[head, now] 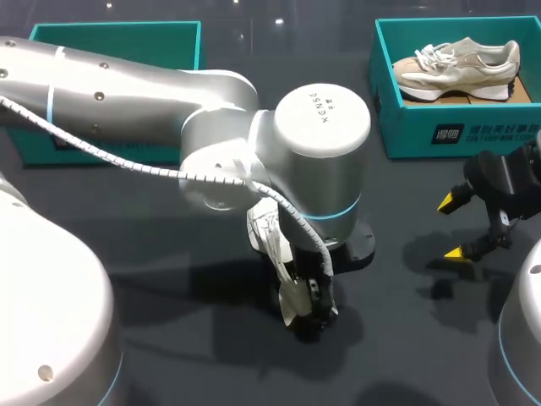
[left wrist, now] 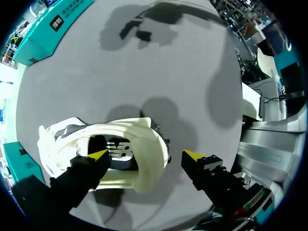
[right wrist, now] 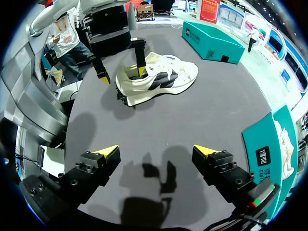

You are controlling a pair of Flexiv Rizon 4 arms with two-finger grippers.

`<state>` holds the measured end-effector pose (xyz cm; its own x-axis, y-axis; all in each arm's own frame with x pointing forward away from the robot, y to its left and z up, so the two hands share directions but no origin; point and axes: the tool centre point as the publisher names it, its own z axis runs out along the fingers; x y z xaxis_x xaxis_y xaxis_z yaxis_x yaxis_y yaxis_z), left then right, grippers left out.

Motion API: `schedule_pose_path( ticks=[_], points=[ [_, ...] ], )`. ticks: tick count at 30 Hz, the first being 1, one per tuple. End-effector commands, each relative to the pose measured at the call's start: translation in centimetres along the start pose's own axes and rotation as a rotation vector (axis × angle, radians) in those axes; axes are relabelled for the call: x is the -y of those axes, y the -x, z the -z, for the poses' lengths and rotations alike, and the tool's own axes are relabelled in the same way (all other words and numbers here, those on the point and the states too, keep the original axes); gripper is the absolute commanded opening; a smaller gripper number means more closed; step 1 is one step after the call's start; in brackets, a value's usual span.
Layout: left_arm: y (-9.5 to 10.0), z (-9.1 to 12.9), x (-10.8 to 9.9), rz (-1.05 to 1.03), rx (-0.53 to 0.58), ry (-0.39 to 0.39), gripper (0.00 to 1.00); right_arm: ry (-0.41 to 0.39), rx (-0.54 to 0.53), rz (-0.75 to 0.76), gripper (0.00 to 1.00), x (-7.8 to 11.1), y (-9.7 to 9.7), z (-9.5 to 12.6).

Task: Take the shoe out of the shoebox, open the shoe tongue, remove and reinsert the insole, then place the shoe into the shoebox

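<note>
Your left jaws stand wide astride the shoe's heel on the bench; right jaws wide, holding nothing.

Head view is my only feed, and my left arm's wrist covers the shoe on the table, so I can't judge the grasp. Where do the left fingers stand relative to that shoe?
Observer: In the left wrist view the left gripper is open. One yellow tip is inside the opening of the white shoe, and the other is outside, behind the heel.
Operator: Does the outer finger touch the heel?
Observer: No. The right wrist view shows bare table between that tip and the heel.
Operator: How does the shoe lie?
Observer: The right wrist view shows it upright on its sole, heel toward the left gripper and toe toward the teal box beyond it.
</note>
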<state>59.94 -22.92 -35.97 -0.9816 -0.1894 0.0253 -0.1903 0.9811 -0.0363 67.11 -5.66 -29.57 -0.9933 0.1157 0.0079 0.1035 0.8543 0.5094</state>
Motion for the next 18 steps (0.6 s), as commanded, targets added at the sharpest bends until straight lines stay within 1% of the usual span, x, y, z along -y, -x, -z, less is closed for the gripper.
schedule_pose_path(
  ticks=[1, 8, 11, 13, 16, 18],
  points=[
    [-0.2, -0.8, -0.2, 0.004, -0.011, -0.007, 0.96, -0.003, 0.003, 0.0, 1.0, 0.0, -0.1, -0.1],
    [-0.7, -1.8, 0.1, -0.008, -0.011, 0.006, 0.95, -0.003, 0.003, 0.0, 1.0, 0.0, -0.1, -0.1],
    [-0.9, -2.1, 0.3, -0.006, -0.009, 0.011, 0.93, -0.003, 0.003, 0.0, 1.0, 0.0, -0.1, -0.1],
    [-1.1, -2.4, 0.4, -0.005, 0.002, 0.013, 0.92, -0.003, 0.003, 0.0, 1.0, 0.0, -0.1, -0.1],
    [-1.3, -2.6, 0.6, 0.004, 0.012, 0.025, 0.85, -0.003, 0.003, 0.0, 1.0, 0.0, -0.1, -0.1],
    [-1.4, -2.6, 0.8, 0.017, 0.018, 0.032, 0.83, -0.003, 0.003, 0.0, 1.0, 0.0, -0.1, -0.1]
  ],
)
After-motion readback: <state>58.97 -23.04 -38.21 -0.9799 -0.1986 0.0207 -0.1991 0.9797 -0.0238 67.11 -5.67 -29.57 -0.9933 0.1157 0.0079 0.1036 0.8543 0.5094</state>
